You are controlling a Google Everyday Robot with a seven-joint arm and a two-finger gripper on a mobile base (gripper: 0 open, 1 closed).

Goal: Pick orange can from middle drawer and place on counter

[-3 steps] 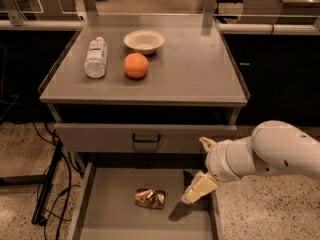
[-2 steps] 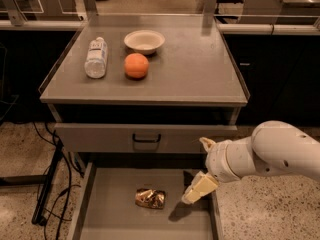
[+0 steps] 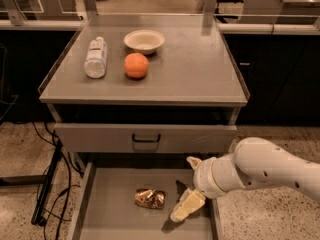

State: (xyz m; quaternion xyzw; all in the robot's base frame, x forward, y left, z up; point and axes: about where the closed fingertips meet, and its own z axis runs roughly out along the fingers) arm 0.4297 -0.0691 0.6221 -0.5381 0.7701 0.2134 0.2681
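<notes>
Camera view had the gripper point(image 3: 182, 188) low inside the middle drawer point(image 3: 107, 204), toward its right side. Its two cream fingers point(image 3: 186, 207) were spread wide, one pointing far and one near, with nothing between them. The orange can point(image 3: 150, 198) lay on its side on the drawer floor, just left of the gripper and apart from it.

To grasp well, I judged the arm should slide left until the can sat squarely between the fingers. It should then close gently, since the dented body would likely crush or slip out. The lift would need to clear the drawer front point(image 3: 146, 138) above before rising to the counter point(image 3: 200, 69). Open room lay there to the right of the orange fruit point(image 3: 136, 65), bottle point(image 3: 96, 57) and bowl point(image 3: 144, 40).
</notes>
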